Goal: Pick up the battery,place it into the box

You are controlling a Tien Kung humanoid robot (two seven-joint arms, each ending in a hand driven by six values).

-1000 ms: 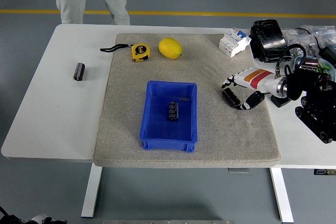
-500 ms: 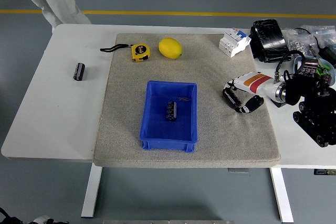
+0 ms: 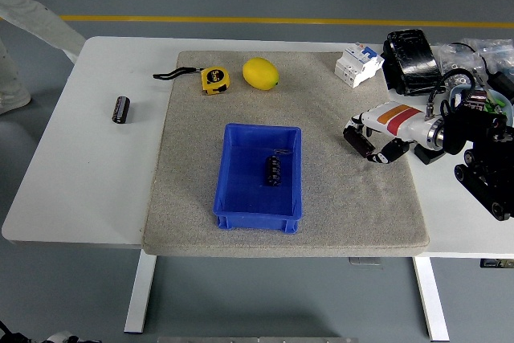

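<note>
Now, right hand (image 3: 374,143) fingers curled around a black cylindrical battery (image 3: 358,141), rectangular blue plastic box (image 3: 259,168), coarse grey mat (image 3: 337,198).

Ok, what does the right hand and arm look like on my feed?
The right hand has a white shell with a red and an orange stripe across its back, and black fingers with white segments. Behind it sits a silvery wrist ring, then a bulky black arm with round joint covers. A black cable loops over the wrist.
</note>
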